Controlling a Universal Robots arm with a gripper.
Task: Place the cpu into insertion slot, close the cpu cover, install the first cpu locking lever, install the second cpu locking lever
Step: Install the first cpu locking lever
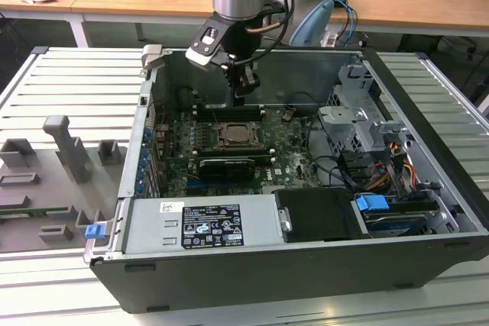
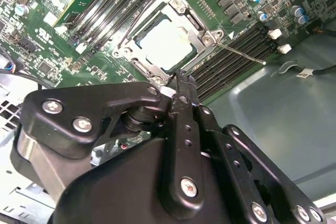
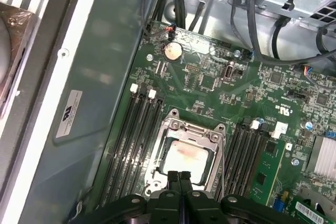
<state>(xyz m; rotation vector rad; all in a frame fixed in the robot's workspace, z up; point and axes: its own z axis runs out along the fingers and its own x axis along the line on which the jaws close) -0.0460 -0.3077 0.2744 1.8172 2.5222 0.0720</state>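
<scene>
Gripper (image 3: 180,176) is hovering closed, empty, above the cpu cover (image 3: 191,128); the stiff wire lever (image 2: 241,54), seemingly unlatched, is offering its tip.

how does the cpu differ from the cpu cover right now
The cpu is a solid plate; the cover is an open frame with a square window. The cpu lies underneath and shows through that window; the cover lies closed on top, around the cpu's edges. The cpu's face is paler; the cover is a darker grey. Both are square and of silvery metal.
</scene>
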